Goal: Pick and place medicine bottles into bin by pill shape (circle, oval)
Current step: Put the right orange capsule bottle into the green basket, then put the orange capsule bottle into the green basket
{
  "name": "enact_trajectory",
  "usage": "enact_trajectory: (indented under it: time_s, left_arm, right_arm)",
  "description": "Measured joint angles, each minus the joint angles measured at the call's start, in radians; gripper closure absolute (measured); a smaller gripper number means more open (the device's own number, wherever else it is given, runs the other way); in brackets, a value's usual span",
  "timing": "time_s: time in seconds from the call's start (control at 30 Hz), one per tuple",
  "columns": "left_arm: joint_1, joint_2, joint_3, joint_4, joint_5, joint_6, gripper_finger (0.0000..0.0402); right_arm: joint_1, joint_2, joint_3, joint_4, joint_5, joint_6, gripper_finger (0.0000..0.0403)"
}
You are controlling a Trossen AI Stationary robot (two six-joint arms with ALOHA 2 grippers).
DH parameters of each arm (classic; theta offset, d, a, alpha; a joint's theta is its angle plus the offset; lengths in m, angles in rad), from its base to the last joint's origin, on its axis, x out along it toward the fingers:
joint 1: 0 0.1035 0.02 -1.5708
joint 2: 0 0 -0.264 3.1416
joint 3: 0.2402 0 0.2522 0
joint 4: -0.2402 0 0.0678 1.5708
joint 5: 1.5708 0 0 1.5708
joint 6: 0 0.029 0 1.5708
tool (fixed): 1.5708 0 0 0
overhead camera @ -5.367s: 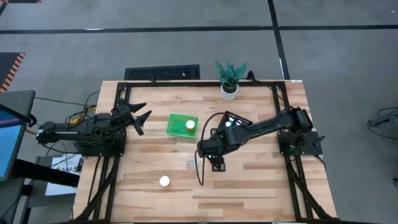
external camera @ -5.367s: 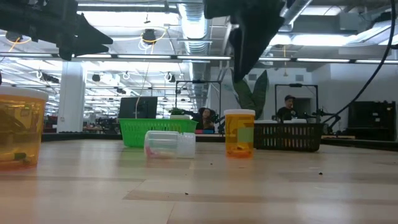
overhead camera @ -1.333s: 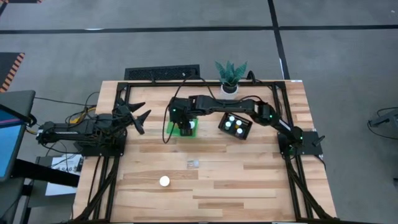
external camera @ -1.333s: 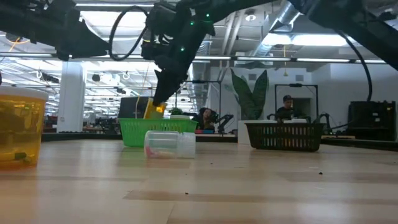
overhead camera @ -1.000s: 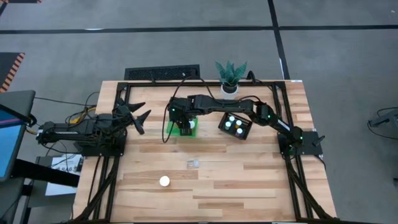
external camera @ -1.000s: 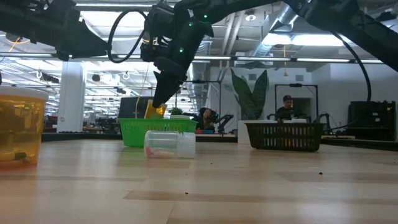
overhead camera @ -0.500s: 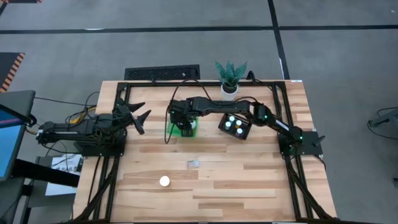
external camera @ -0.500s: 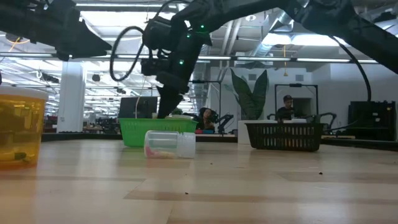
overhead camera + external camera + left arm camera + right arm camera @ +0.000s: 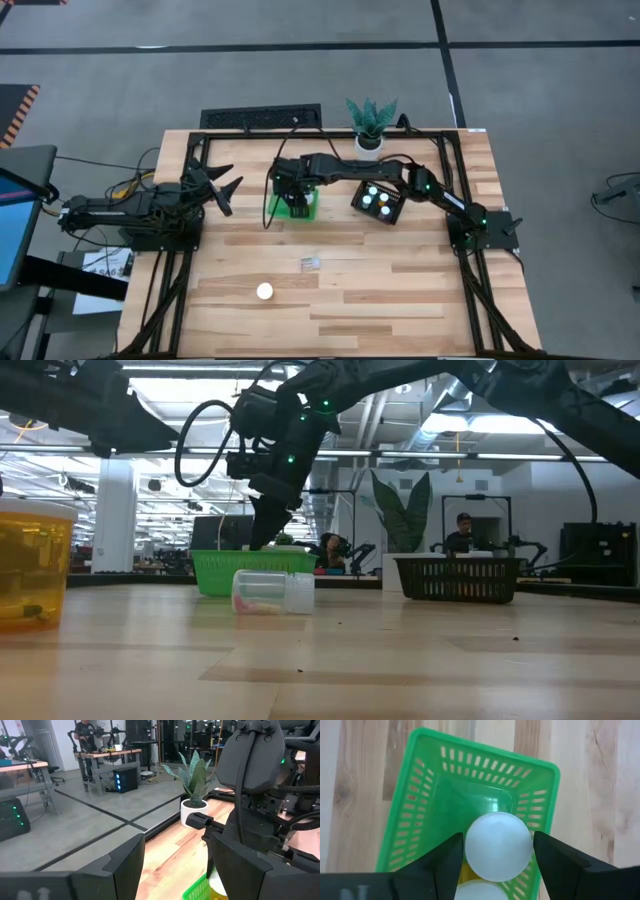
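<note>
My right gripper (image 9: 293,200) reaches down into the green bin (image 9: 485,757) at the table's far middle. It is shut on a medicine bottle with a white cap (image 9: 497,847) and a yellow body. A second white-capped bottle (image 9: 480,892) stands in the bin beside it. An orange bottle (image 9: 264,291) stands near the table's front, and a clear bottle (image 9: 272,592) lies on its side at the middle. My left gripper (image 9: 222,188) is open and empty at the table's left. My right gripper holds the bottle between its two fingers (image 9: 451,865), one on each side of the white cap's rim (image 9: 468,851). The fingers come from above, pointing down. The bottle is upright inside the green bin; whether its base rests on the bin's floor is hidden.
A black bin (image 9: 378,203) with several white-capped bottles stands right of the green bin. A white pot with a green plant (image 9: 370,125) stands at the far edge. A black frame runs along the table's edges. Bare wood lies toward the near right.
My right gripper has gone down into the green bin with the bottle. The bottle's orange body, seen above the bin's rim a second ago in the low view, is now hidden behind the bin's wall.
</note>
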State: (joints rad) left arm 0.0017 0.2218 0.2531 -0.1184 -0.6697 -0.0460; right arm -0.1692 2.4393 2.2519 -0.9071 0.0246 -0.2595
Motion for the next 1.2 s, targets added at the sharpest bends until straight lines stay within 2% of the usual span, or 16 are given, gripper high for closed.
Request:
enact_trajectory:
  time_s: [0.23, 0.43, 0.6, 0.7, 1.0, 1.1, 1.2]
  left_arm:
    - [0.0, 0.0, 0.0, 0.0, 0.0, 0.0, 0.0182]
    - [0.0, 0.0, 0.0, 0.002, 0.0, 0.0, 0.0182]
    - [0.0, 0.0, 0.0, 0.001, 0.0, 0.0, 0.0182]
    - [0.0, 0.0, 0.0, 0.001, 0.0, 0.004, 0.0182]
    - [0.0, 0.0, 0.0, -0.015, -0.002, -0.019, 0.018]
    - [0.0, 0.0, 0.0, -0.028, -0.002, -0.04, 0.0174]
    - [0.0, 0.0, 0.0, -0.036, -0.005, -0.058, 0.0164]
  right_arm:
    - [0.0, 0.0, 0.003, -0.004, 0.0, -0.026, 0.0152]
    - [0.0, -0.017, 0.108, -0.054, 0.004, -0.063, 0.0152]
    - [0.024, -0.12, 0.08, -0.058, -0.033, 0.014, 0.0152]
    - [0.071, -0.162, 0.084, -0.038, -0.084, 0.055, 0.0152]
    - [0.3, -0.137, 0.085, 0.034, -0.083, -0.01, 0.015]
    - [0.366, -0.121, 0.076, 0.028, -0.084, 0.003, 0.0135]
    - [0.408, -0.08, 0.085, 0.142, -0.074, 0.01, 0.0106]
